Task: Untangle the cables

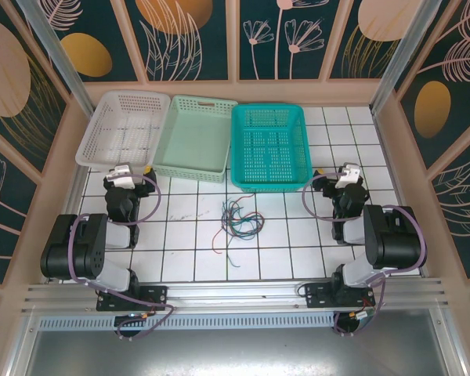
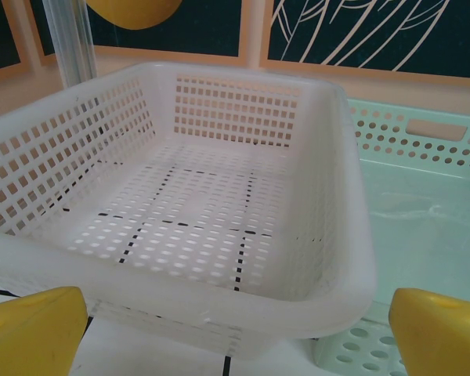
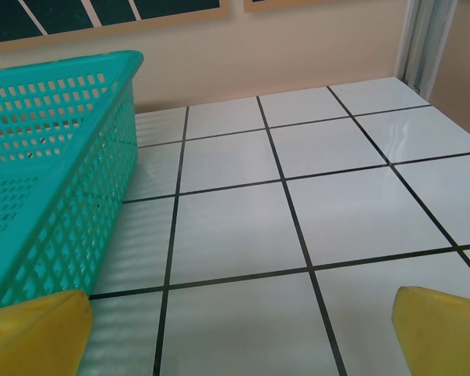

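Observation:
The cables (image 1: pixel 239 221) lie in a loose tangle of blue, green, red and dark strands on the white tiled table, midway between the two arms. My left gripper (image 1: pixel 130 177) rests to their left, just in front of the white basket (image 1: pixel 122 125), its yellow fingers (image 2: pixel 33 329) spread wide with nothing between them. My right gripper (image 1: pixel 348 175) sits to the right of the tangle, beside the teal basket (image 1: pixel 269 145), also open and empty, with yellow fingers (image 3: pixel 442 329) over bare tile.
Three baskets stand in a row at the back: white (image 2: pixel 219 188), pale mint (image 1: pixel 194 135) and teal (image 3: pixel 47 157). Bare tile (image 3: pixel 298 211) stretches to the right of the teal basket. Wooden side walls enclose the table.

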{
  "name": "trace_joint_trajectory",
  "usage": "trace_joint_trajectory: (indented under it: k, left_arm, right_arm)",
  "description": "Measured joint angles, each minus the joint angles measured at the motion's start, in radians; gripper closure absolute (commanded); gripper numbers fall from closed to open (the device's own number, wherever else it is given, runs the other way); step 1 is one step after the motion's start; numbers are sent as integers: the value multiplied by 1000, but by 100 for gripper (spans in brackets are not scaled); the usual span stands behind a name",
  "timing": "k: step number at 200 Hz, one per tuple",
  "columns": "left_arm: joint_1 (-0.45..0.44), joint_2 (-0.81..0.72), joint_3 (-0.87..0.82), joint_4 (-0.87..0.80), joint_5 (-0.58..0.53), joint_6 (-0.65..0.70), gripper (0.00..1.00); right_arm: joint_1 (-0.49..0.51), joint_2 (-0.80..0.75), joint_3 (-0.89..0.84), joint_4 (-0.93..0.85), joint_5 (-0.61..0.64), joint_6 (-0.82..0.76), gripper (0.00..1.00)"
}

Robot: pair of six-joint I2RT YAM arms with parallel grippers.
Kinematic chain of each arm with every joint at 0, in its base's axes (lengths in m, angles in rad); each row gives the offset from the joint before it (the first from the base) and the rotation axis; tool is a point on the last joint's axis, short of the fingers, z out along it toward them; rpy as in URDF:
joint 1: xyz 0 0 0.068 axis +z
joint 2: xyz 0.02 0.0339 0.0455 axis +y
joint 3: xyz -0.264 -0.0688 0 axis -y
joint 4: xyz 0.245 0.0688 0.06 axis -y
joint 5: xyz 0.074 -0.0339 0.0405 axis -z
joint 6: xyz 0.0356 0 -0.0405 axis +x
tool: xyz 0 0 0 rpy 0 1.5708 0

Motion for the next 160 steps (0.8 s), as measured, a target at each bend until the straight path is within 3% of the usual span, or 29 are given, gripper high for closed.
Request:
trace_joint_trajectory:
  k: [97, 128, 160]
  left_arm:
    - [0, -2, 3, -11, 0, 0, 1]
    - [0, -116, 109, -279, -12, -25, 1]
    - [0, -317, 169, -470, -12, -135, 1]
  right_arm:
    - [0, -3, 8, -17, 5, 2, 1]
    - [-24, -96, 113, -256, 11, 21, 1]
    - [-39, -237, 203, -467, 21, 50, 4]
